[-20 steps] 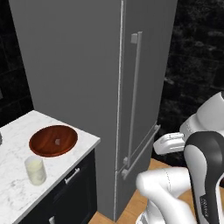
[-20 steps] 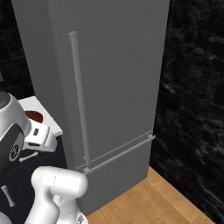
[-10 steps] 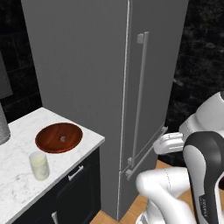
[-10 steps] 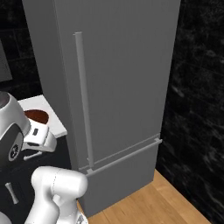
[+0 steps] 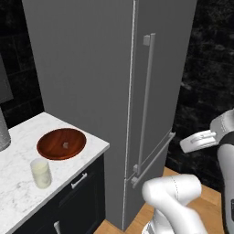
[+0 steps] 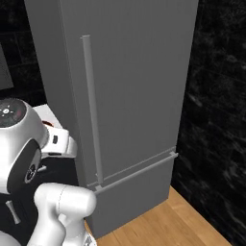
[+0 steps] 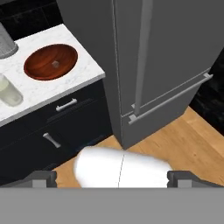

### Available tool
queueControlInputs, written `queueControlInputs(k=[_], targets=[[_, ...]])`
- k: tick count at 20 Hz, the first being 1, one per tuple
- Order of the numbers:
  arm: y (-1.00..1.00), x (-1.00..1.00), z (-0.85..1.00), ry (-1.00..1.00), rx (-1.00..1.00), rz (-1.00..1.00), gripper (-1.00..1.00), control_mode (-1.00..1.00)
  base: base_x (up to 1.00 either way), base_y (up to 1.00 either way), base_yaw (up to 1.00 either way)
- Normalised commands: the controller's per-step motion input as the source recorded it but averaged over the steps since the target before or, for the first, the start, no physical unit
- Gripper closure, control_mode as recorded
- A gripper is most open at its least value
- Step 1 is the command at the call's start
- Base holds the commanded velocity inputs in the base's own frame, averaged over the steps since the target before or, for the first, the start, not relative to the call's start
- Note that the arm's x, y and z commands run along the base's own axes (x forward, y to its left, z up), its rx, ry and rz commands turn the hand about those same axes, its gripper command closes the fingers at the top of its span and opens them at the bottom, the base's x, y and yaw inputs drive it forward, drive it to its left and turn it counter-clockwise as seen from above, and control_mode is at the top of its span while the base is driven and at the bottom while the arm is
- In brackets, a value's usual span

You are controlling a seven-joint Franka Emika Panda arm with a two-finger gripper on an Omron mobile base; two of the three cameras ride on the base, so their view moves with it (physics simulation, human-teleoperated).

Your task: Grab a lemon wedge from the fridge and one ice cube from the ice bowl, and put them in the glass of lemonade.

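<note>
From the left base view, the fridge (image 5: 114,91) is shut, so the lemon wedge is presumably inside. The ice bowl (image 5: 61,144) sits near the counter's (image 5: 18,192) fridge-side edge, the ice cube (image 5: 66,145) in it; the glass of lemonade (image 5: 40,172) stands toward the front edge. In the right base view, nothing is fetched yet (everything remains). In the hand view, the gripper (image 7: 116,178) has jaws spread wide, holding nothing.

Fridge (image 5: 91,68) matte grey; ice bowl (image 5: 61,144) reddish-brown; counter (image 5: 18,183) white marble.
</note>
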Motion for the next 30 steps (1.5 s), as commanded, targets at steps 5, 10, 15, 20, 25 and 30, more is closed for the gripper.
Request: queueControlInputs(k=[5, 10, 15, 20, 25, 30], targets=[[-0.49, 0.85, 0.1, -0.02, -0.02, 0.03, -1.0, -1.0, 0.0, 0.0, 0.0], [-0.23, 0.97, 0.0, 0.0, 0.04, 0.18, -1.0, -1.0, 0.0, 0.0, 0.0], [-0.01, 0.91, 0.0, -0.01, 0.0, 0.08, -1.0, -1.0, 0.0, 0.0, 0.0], [0.0, 0.53, 0.0, -0.02, 0.0, 0.03, -1.0, -1.0, 0.0, 0.0, 0.0], [0.0, 0.0, 0.0, -0.15, 0.0, 0.0, -1.0, -1.0, 0.0, 0.0, 0.0], [-0.02, 0.26, 0.1, -0.16, 0.0, 0.01, -1.0, -1.0, 0.0, 0.0, 0.0]])
